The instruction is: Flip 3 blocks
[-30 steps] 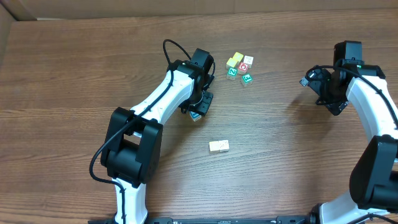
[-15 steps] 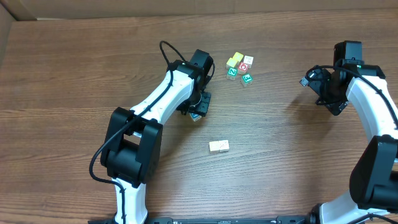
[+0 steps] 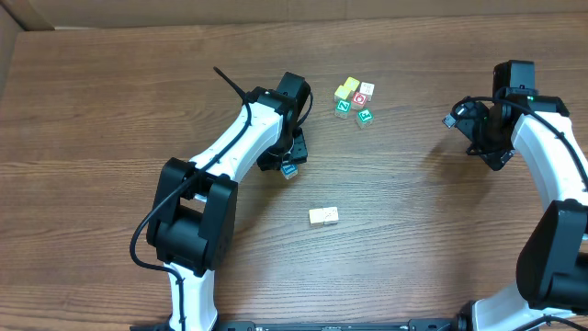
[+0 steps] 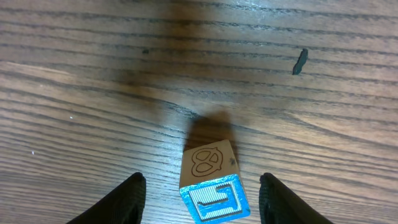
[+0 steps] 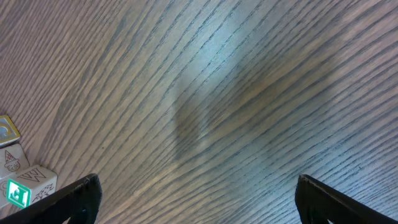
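Blue-framed block [image 4: 210, 182] sits untouched inside the left tool [image 4: 203, 194].

The left arm [image 3: 241, 142] hangs over the blue-framed block [image 3: 289, 171], 2 pale blocks [image 3: 323, 216] side by side nearby.

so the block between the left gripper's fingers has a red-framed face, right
Not quite: the frame is blue, not red. The left wrist view shows the block between the fingers of the left gripper, with its blue-framed face towards the camera.
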{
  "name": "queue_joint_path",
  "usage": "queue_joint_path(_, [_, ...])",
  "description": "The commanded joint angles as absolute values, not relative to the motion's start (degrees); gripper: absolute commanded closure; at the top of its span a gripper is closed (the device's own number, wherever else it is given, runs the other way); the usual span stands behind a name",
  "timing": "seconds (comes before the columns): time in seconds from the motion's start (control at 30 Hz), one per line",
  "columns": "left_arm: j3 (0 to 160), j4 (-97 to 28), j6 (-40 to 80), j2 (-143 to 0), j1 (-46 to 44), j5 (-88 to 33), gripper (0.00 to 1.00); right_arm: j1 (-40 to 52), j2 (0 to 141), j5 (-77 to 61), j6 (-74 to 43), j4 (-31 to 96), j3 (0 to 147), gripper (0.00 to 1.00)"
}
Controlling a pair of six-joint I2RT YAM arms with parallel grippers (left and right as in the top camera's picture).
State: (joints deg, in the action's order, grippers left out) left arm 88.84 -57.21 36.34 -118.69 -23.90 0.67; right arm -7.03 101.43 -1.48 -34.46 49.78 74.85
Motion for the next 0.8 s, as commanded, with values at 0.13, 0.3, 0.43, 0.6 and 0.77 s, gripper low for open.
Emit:
queue_joint_path(0.13, [88.64,-57.71,39.44,-118.78,-23.81,-3.18,0.51,-6.98,101.08,-1.17,-34.06,49.60,75.40,0.00])
queue_joint_path(0.3, [88.53,-58.72,39.44,-118.78,-23.81,-2.90,0.56,-6.98,101.08,-1.17,-34.06,49.60,75.40,0.00])
queue_joint_path(0.43, [87.96,-58.70,39.44,-118.78,-23.83,-2.74,0.56,-6.98,101.06,-1.17,-34.06,49.63,75.40,0.00])
queue_joint_path(0.6, [86.74,-58.08,39.48,-118.78,-24.08,-2.33,0.56,-6.98,101.08,-1.17,-34.06,49.60,75.40,0.00])
queue_joint_path(0.77, [86.72,-56.73,39.48,-118.78,-24.01,-2.39,0.60,-6.98,101.08,-1.17,-34.06,49.60,75.40,0.00])
